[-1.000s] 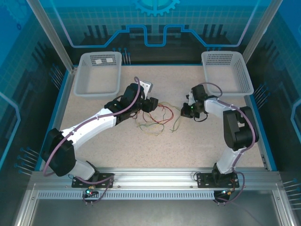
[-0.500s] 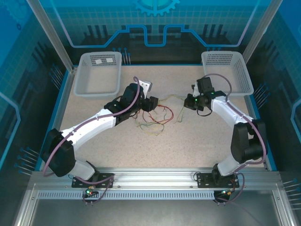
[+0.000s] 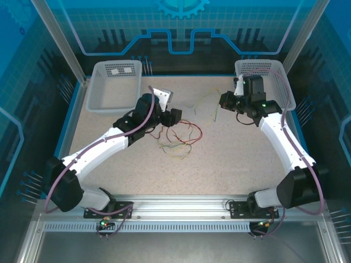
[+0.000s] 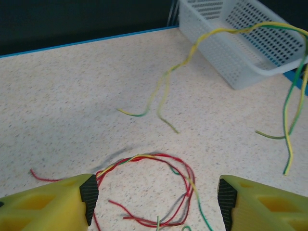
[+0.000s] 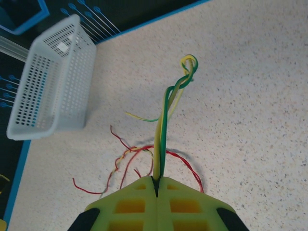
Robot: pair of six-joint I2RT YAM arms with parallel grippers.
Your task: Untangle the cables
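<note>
The right gripper (image 5: 156,182) grips the yellow-green cable (image 5: 161,134) aloft; the red cables (image 4: 144,158) lie looped directly ahead of the released left gripper (image 4: 156,196), the nearer arm

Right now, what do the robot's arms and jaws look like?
Both the left arm and the right arm have smooth white shells with chunky black joints. A purplish-grey cable loops along each one, and a small green light glows near the right wrist. The jaws are bright yellow blocks with hollow pockets; the left ones have black inner pads.
</note>
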